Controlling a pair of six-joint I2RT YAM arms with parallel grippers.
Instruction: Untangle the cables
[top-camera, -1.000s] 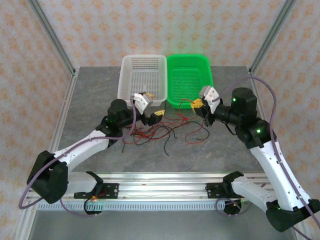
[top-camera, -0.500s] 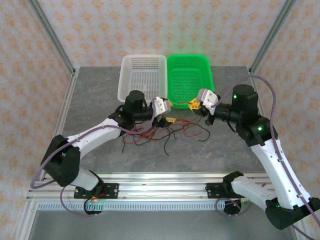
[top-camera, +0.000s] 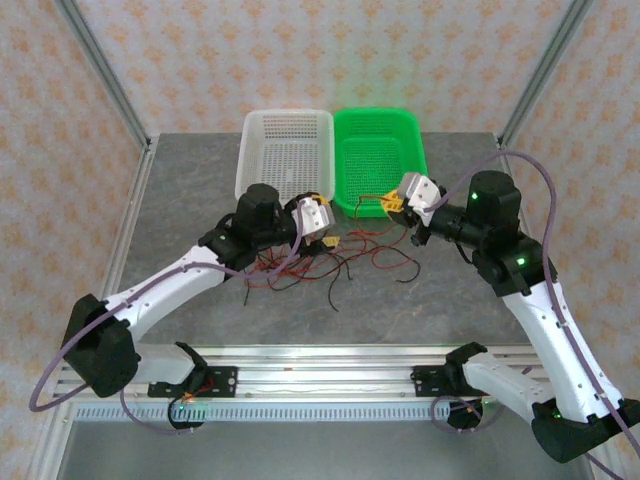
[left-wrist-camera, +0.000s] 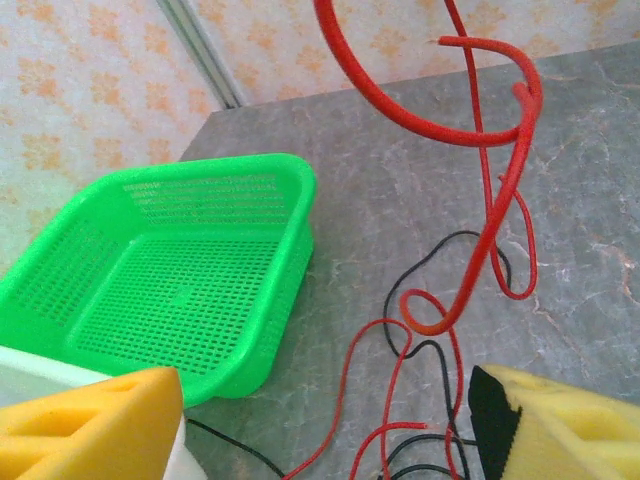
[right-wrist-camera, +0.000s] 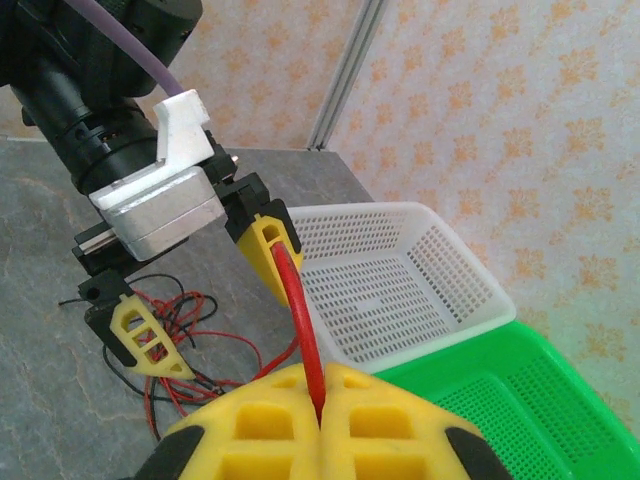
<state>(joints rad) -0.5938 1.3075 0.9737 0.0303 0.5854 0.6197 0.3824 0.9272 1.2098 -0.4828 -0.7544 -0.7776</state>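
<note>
The cables (top-camera: 318, 262) lie as a loose tangle of thin red and black wires on the grey table in front of the two baskets. My right gripper (top-camera: 392, 205) is shut on one red cable (right-wrist-camera: 303, 320), which rises from between its yellow fingers (right-wrist-camera: 260, 430) toward my left gripper (right-wrist-camera: 205, 285). My left gripper (top-camera: 328, 221) hovers over the tangle's far side, open, with nothing between its yellow pads (left-wrist-camera: 95, 425). The lifted red cable (left-wrist-camera: 495, 215) loops in the air just ahead of it, above more red and black strands (left-wrist-camera: 430, 420) on the table.
A white basket (top-camera: 246, 165) and a green basket (top-camera: 421, 150) stand side by side at the back of the table, both without cables inside. The green basket (left-wrist-camera: 285, 250) is close to the left gripper's left. Grey table (top-camera: 180, 230) lies bare to either side.
My left gripper swung right over the tangle, then drew back a little to the left; its jaws narrowed and widened again. The right gripper shifted slightly, still holding the red cable.
</note>
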